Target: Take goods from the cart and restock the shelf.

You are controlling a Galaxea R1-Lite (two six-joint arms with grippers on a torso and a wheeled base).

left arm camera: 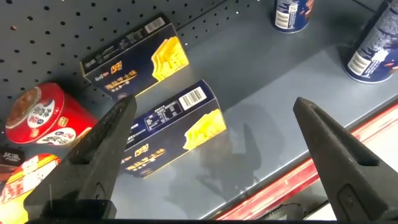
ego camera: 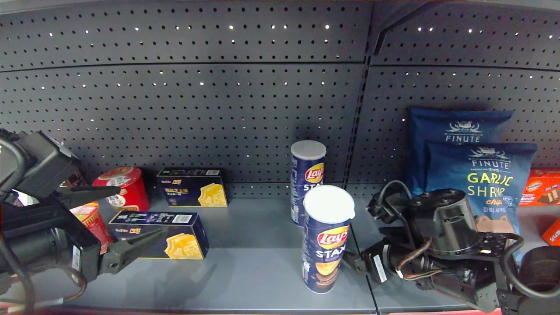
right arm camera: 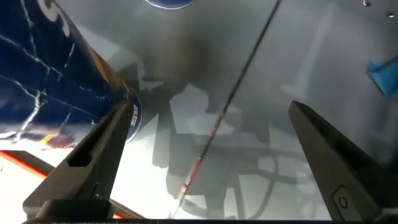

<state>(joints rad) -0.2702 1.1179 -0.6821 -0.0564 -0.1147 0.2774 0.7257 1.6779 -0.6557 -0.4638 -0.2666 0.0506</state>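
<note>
Two empty hands at a part-stocked shelf; the tall front can is the item most at risk.
Right hand (right arm camera: pixel 211 109): fingers spread wide, holding nothing, low by the base of the front can (ego camera: pixel 327 245), one finger just beside it; contact cannot be told. The can stands upright near the front edge of the shelf (ego camera: pixel 245 271), with the rear can (ego camera: pixel 307 179) close behind. Judged hazard: a sideways sweep of that finger could topple the can into the rear can or off the edge. Left hand (ego camera: pixel 141 211): fingers wide, empty, in front of the front box (ego camera: pixel 162 234). A forward push could shove the box into the rear box (ego camera: pixel 192 187) or the red cups (ego camera: pixel 122 188). Blue bags (ego camera: pixel 481 175) lean behind the right arm.
</note>
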